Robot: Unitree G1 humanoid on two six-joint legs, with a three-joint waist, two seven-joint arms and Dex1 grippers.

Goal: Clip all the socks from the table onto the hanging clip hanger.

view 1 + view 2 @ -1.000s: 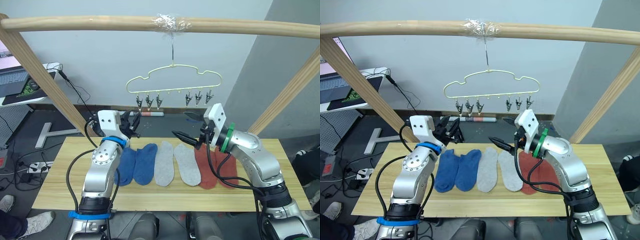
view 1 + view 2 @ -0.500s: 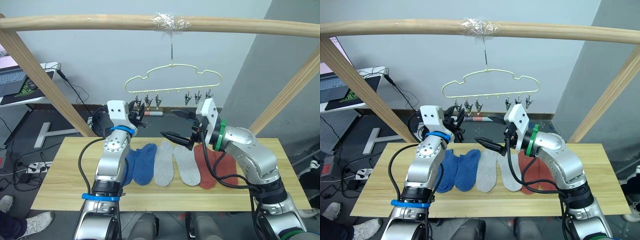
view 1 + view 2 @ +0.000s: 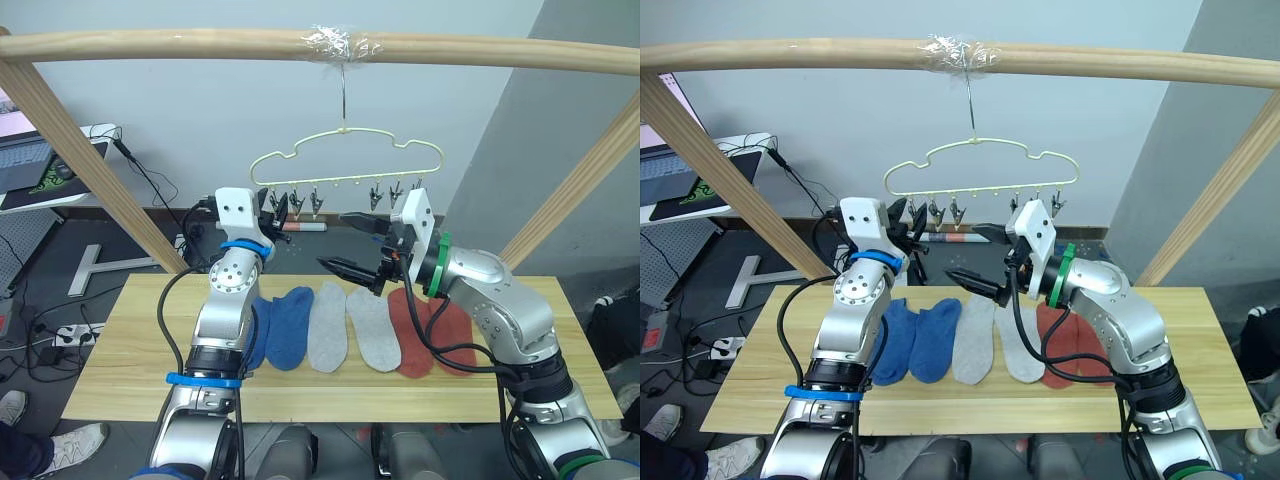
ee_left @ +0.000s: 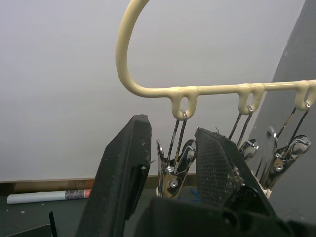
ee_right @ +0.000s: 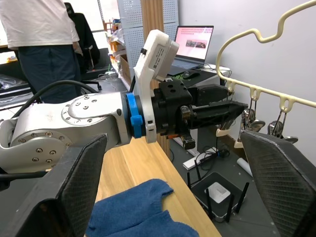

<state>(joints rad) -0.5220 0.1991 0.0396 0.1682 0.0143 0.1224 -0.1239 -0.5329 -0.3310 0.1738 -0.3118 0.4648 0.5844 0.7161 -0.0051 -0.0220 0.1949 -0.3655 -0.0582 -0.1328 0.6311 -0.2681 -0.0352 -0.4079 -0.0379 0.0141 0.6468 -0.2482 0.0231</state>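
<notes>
Right gripper (image 3: 350, 243) is raised over the middle of the table (image 3: 120, 350), fingers spread wide, nothing between them. Below it lie six socks (image 3: 330, 328) flat in a neat row on the light wooden planks: two blue on the left, two light grey in the middle, two rust red on the right, toes pointing toward the robot. Left gripper (image 4: 170, 163) is a little lower, fingers parted either side of the end metal clip (image 4: 173, 170), gripping nothing. Beyond, the pale yellow-green clip hanger (image 3: 345, 160) hangs from the wooden pole (image 3: 200, 45), clips in two groups of three.
</notes>
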